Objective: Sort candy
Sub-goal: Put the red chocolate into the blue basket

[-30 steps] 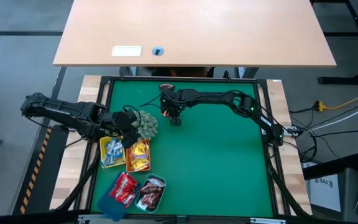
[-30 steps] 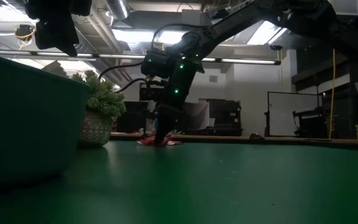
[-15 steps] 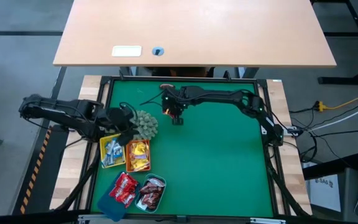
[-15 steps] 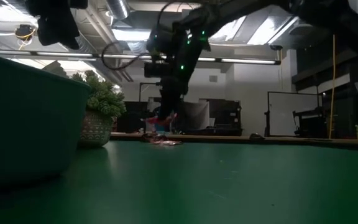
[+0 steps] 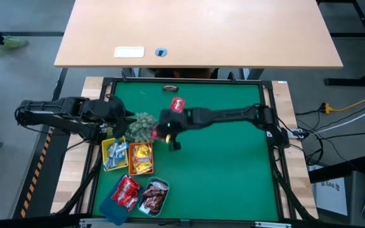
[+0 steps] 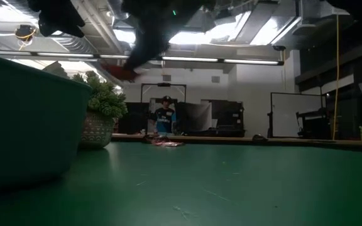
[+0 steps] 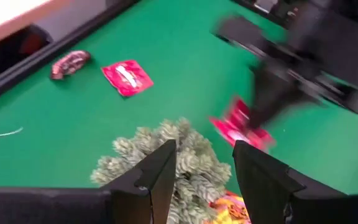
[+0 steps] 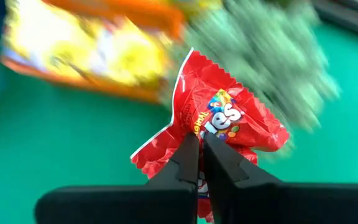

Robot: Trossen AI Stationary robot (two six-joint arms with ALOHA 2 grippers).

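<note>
Now right gripper hangs just beside the plant, fingers clamped on a red packet, held above the mat. Left gripper sits on the plant's other side, fingers apart, holding nothing. Second red packet lies on the mat beyond the plant; a dark wrapped sweet lies past it, near the mat's edge.
</note>
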